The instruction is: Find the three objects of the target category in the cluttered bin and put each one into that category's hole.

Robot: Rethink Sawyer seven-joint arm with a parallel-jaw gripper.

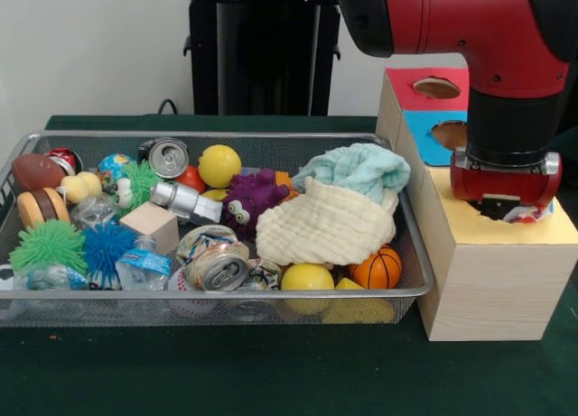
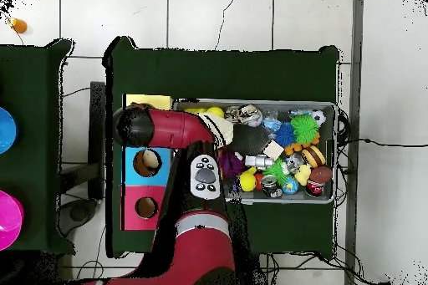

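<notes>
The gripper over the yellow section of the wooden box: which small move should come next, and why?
Probably open the fingers and release. The gripper already reaches down into the hole in the yellow section of the wooden box, and a small multicoloured object shows beneath it at the hole.

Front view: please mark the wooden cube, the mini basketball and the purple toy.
wooden cube (image 1: pixel 151 225), front view, on its pale top face.
mini basketball (image 1: pixel 377 270), front view, middle of the orange ball.
purple toy (image 1: pixel 254 198), front view, on its spiky body above the eyes.
</notes>
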